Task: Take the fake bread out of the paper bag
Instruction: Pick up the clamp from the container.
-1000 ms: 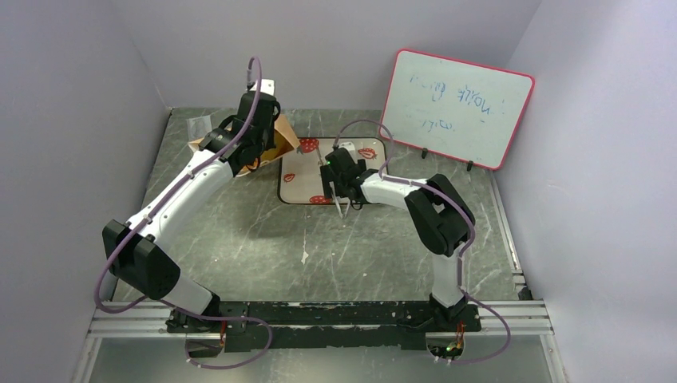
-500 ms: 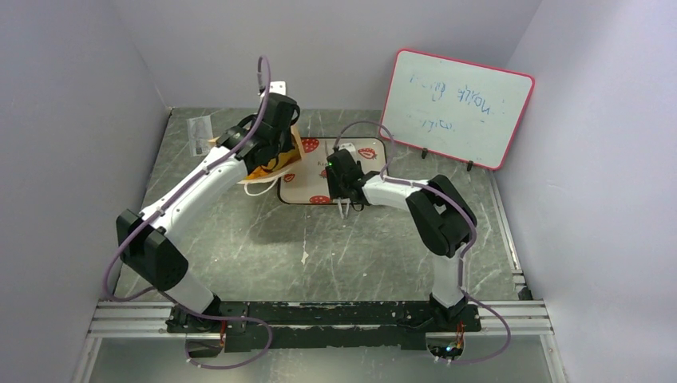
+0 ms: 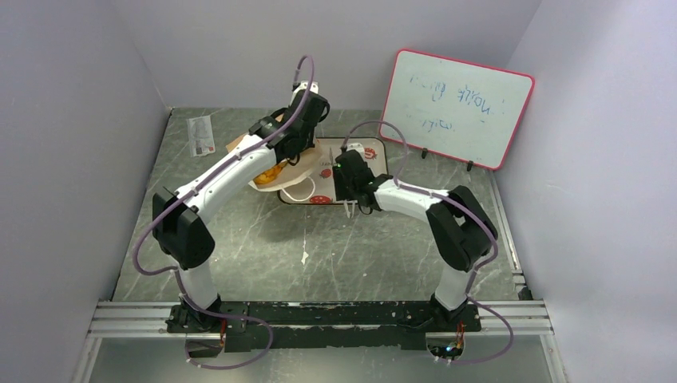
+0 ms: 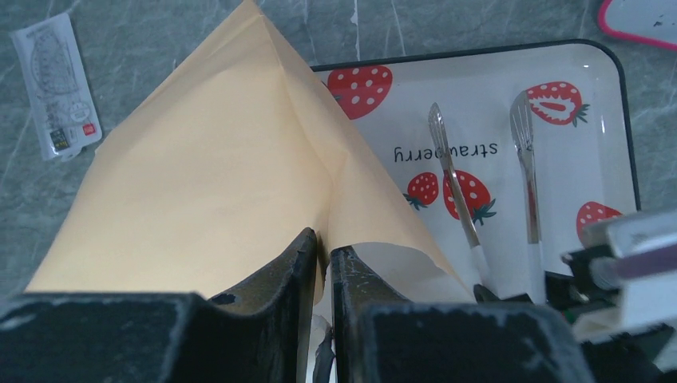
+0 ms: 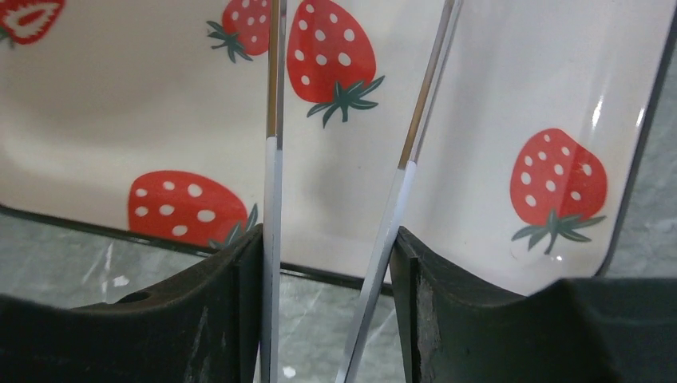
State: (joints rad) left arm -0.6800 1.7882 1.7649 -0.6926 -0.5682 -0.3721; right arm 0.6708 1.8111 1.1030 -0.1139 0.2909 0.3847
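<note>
The tan paper bag [image 4: 199, 175] hangs lifted and tilted from my left gripper [image 4: 322, 243], which is shut on a fold of its paper, over the left part of the strawberry-print tray [image 4: 559, 72]. In the top view the bag [image 3: 238, 144] is mostly hidden under the left arm. A glimpse of orange fake bread [image 3: 274, 171] shows at its mouth, beside a white cord handle [image 3: 299, 188]. My right gripper [image 5: 327, 235] is shut on the silver tongs [image 5: 274, 120], squeezing both arms over the tray's near edge [image 5: 335, 275].
A pink-framed whiteboard [image 3: 455, 108] leans at the back right. A small printed packet [image 3: 201, 136] lies at the back left, also in the left wrist view [image 4: 56, 88]. The grey walls close in on three sides.
My left arm has swung right, carrying the bag from the back left to over the tray's left side. My right gripper with the tongs has shifted slightly right.
</note>
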